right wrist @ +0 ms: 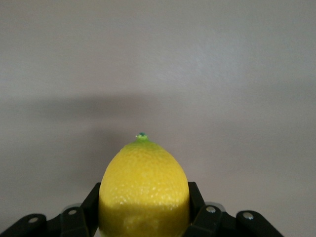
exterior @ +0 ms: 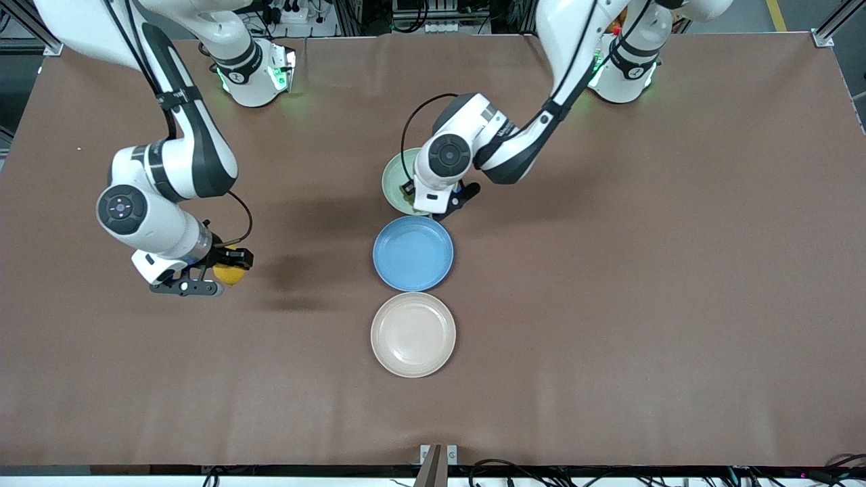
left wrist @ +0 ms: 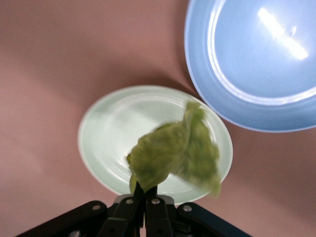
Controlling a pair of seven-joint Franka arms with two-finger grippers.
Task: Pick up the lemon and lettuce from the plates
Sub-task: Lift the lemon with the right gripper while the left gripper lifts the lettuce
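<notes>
My right gripper (exterior: pixel 220 274) is shut on the bright-yellow lemon (exterior: pixel 230 272) and holds it over bare table toward the right arm's end. In the right wrist view the lemon (right wrist: pixel 144 187) sits between the black fingers (right wrist: pixel 197 207). My left gripper (left wrist: pixel 145 190) is shut on the green lettuce (left wrist: pixel 173 153), which hangs just above the pale green plate (left wrist: pixel 108 133). In the front view the left gripper (exterior: pixel 433 203) is over the pale green plate (exterior: pixel 392 177), and the wrist mostly hides the lettuce. The beige-cream plate (exterior: pixel 413 334) is empty.
A blue plate (exterior: pixel 413 253) lies between the pale green and beige-cream plates, touching or almost touching both; it also shows in the left wrist view (left wrist: pixel 256 64). The three plates form a row along the table's middle. Brown table surface lies toward both arms' ends.
</notes>
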